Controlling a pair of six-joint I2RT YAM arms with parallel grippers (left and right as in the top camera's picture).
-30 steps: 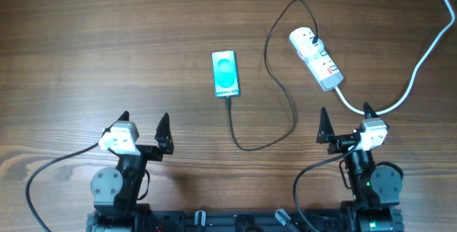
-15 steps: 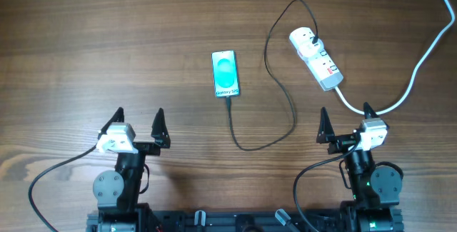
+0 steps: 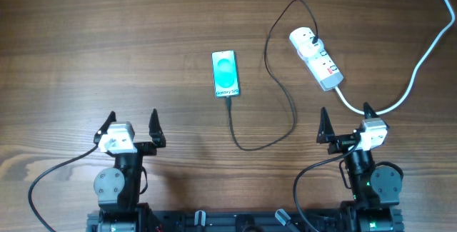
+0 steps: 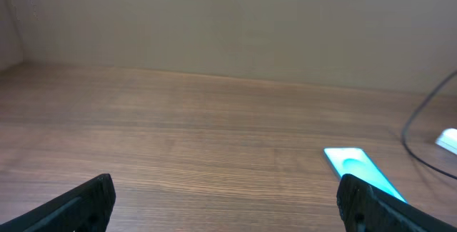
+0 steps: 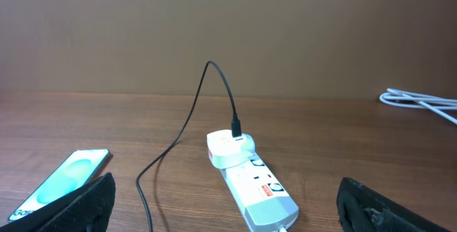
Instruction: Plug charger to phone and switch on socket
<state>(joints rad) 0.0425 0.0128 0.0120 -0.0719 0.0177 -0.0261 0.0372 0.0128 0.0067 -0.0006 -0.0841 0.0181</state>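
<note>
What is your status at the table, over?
Left gripper, right gripper both open, empty. Charger tip meets phone's lower edge, seating unclear; socket switches unreadable. White cord loops near right gripper.

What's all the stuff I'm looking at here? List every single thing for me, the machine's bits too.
Table: one, brown wood, under everything.
Phone: one, cyan screen, lying flat mid-table.
Charger cable: one, thin black, looping from the plug in the power strip round to the phone's near edge.
Power strip: one, white with red switches, right of the phone, lying at a slant.
White cord: one, thick, running from the strip off to the far right corner.
Left pincer: one, black fingers, near edge, open, holding nothing.
Right pincer: one, black fingers, near edge below the strip, open, holding nothing.
</note>
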